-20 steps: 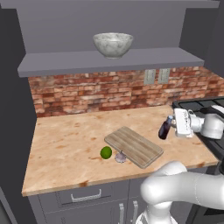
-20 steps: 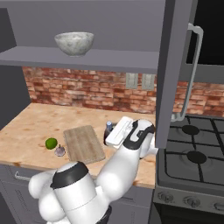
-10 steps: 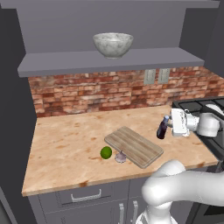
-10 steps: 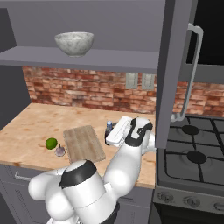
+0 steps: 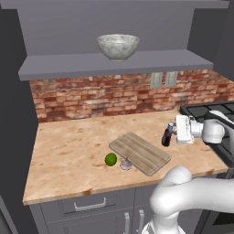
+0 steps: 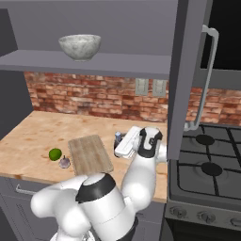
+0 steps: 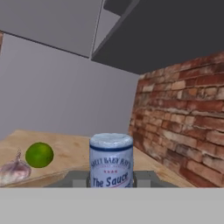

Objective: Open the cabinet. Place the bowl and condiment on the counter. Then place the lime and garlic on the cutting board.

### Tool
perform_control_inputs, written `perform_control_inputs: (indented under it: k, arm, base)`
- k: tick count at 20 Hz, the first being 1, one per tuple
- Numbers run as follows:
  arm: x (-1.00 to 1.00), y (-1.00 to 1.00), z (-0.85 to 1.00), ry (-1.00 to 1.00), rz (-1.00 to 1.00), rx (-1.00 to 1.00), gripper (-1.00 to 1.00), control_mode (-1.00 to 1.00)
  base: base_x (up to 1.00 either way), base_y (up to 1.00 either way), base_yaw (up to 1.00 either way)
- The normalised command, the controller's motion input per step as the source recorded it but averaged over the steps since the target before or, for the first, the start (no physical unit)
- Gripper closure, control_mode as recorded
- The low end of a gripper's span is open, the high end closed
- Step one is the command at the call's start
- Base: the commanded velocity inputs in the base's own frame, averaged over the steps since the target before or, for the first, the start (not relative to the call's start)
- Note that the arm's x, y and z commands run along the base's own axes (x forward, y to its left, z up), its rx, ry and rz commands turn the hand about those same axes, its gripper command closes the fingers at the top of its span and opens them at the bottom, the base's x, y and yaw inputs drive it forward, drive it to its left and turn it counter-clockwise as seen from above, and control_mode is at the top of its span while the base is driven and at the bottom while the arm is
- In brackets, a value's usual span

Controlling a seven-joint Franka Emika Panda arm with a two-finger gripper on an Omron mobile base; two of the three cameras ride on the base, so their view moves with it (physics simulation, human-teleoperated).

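Two fingers of the gripper (image 5: 172,133) clamp the condiment (image 5: 167,135) (dark bottle, pale cap) upright over the counter (image 5: 68,155) near its right edge, beside the cutting board (image 5: 139,152). The lime (image 5: 110,159) and garlic (image 5: 126,164) lie close together off the board's left corner toward the counter's front edge; the bowl (image 5: 118,46) sits on the open cabinet (image 5: 114,64) shelf.

I can't see the bottle's (image 7: 111,160) base in the hand view, cut off low. Fingers (image 5: 175,127) mostly hidden behind it; label unreadable from base views.
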Motion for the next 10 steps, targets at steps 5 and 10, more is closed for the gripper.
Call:
perform_control_inputs:
  k: [5,10]
  arm:
    - [0.19,0.00,-0.21,0.00,0.00,-0.01,1.00,-1.00]
    - [0.16,-0.05,-0.23,0.00,0.01,0.00,1.00,-1.00]
  base:
    - [0.00,0.00,0.00]
    - [0.00,0.00,0.00]
